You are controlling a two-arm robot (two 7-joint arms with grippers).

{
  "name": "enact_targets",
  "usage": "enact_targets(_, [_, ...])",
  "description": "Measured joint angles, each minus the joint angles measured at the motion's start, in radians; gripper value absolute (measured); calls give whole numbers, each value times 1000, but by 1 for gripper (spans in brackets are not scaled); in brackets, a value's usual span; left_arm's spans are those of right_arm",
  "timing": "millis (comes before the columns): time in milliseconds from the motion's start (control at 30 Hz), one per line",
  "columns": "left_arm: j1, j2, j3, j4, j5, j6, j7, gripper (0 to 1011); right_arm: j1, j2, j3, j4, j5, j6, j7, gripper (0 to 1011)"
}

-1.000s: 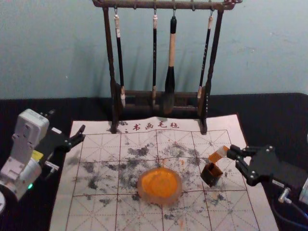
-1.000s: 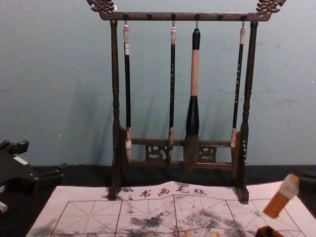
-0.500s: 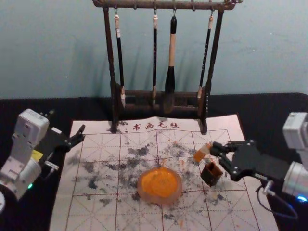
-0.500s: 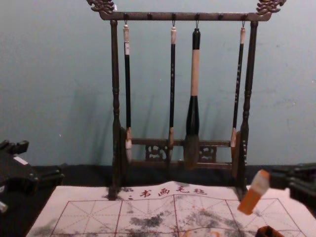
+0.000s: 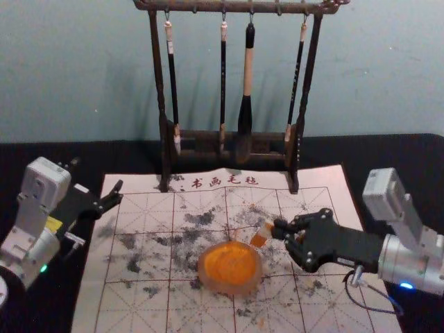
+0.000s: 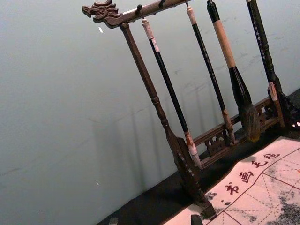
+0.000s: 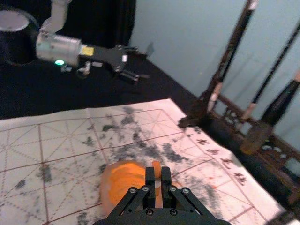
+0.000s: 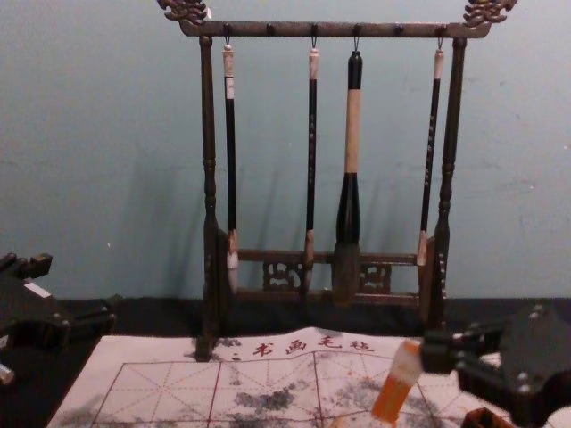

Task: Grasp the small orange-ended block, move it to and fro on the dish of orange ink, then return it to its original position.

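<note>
Farther left in the head view than half a second ago, right pincer [image 7: 158, 169] and orange-ended block [image 5: 261, 234] together: from near the small dark box [image 8: 484, 418] across to just beside the dish [image 5: 232, 286]. Unchanged: left pincer [image 6: 155, 220] parked at the left of the head view, spread wide, nothing between its fingers; dish in the same spot on the mat [image 5: 139, 312].

Closed on the block's upper end, over the mat's right half. Tilted in the grip, lower orange end out toward the dish. Height over the mat: cannot tell.

Probably light and stiff, not fragile; likely to turn slippery wherever wet with ink. Best held high, as now, well away from the lower end. Too low a hold might smear the fingers; too hard a press might pivot the block or push the dish. Next, probably: over the rim, down lightly, then to and fro.
</note>
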Motion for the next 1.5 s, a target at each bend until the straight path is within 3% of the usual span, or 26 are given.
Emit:
enact_targets(333, [0,0,0,0,0,0,0,1001,54,-4,-77,1,-63,53,9,49])
enact_targets(633, [0,0,0,0,0,0,0,1001,91,-10,-126,6,-91,73,29,49])
enact_targets(1500, [0,0,0,0,0,0,0,1001,149,-42,-184,57,-126,80,38,49])
